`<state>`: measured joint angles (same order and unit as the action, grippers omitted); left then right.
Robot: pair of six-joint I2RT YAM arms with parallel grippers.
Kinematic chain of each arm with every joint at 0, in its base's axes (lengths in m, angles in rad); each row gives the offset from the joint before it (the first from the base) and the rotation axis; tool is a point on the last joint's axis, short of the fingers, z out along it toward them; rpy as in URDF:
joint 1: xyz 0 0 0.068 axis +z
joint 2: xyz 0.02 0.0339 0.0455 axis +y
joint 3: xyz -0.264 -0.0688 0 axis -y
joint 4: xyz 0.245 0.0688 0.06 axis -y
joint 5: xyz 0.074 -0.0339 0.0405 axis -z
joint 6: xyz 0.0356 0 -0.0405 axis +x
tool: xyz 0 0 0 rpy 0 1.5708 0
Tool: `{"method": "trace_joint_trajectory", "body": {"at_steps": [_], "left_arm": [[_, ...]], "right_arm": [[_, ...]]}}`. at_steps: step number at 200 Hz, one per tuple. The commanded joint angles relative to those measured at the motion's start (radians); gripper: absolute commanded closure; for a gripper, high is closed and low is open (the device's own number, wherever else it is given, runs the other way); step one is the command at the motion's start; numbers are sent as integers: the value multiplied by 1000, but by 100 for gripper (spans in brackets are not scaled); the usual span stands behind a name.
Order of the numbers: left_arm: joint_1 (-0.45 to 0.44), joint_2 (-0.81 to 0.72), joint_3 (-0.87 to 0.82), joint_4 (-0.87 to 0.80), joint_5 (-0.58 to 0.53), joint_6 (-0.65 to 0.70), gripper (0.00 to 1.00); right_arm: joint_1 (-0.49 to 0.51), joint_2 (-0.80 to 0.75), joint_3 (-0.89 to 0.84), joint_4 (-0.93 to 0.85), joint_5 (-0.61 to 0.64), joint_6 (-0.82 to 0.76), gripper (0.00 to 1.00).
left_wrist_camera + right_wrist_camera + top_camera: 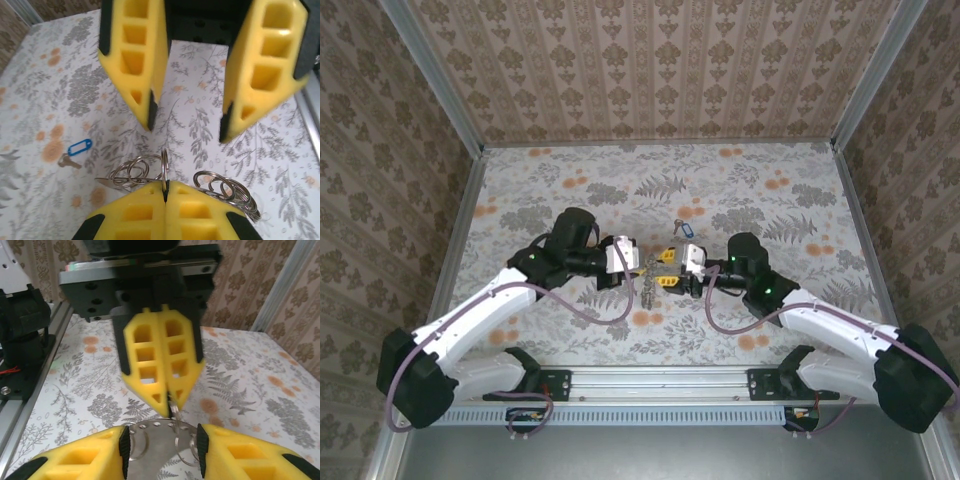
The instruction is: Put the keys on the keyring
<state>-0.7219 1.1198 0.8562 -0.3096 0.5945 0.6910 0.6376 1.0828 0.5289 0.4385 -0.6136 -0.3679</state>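
Near the middle of the floral-print table [550, 190], the left gripper [165, 189] is pinched fully together on the edge of one silver keyring [163, 161], with other linked rings [227, 187] spreading to either side. Facing it tip to tip, the right gripper [666, 270] has its yellow fingers [135, 60] parted and grips nothing; a perforated metal tab [155, 439] lies below the gap between them. Beyond the pair, the key with the blue tag [682, 229] lies flat on the table, apart from both grippers and from the rings.

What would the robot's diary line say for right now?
left gripper: shut on keyring | right gripper: open, facing it | keys: blue tag, lying on table, not on ring
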Motion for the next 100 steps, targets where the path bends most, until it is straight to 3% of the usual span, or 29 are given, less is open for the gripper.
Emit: {"method": "trace_joint_trajectory", "body": {"at_steps": [1,59,100], "left_arm": [[-37,-41,-10,3,-131,121,100],[-89,-66,-30,73,-301,269,100],[-94,-69,-35,94,-291,331,100]], "right_arm": [[-32,-34,-11,-9,1,-19,56],[-77,-8,10,39,27,17,56],[-126,-3,2,108,63,64,55]]}}
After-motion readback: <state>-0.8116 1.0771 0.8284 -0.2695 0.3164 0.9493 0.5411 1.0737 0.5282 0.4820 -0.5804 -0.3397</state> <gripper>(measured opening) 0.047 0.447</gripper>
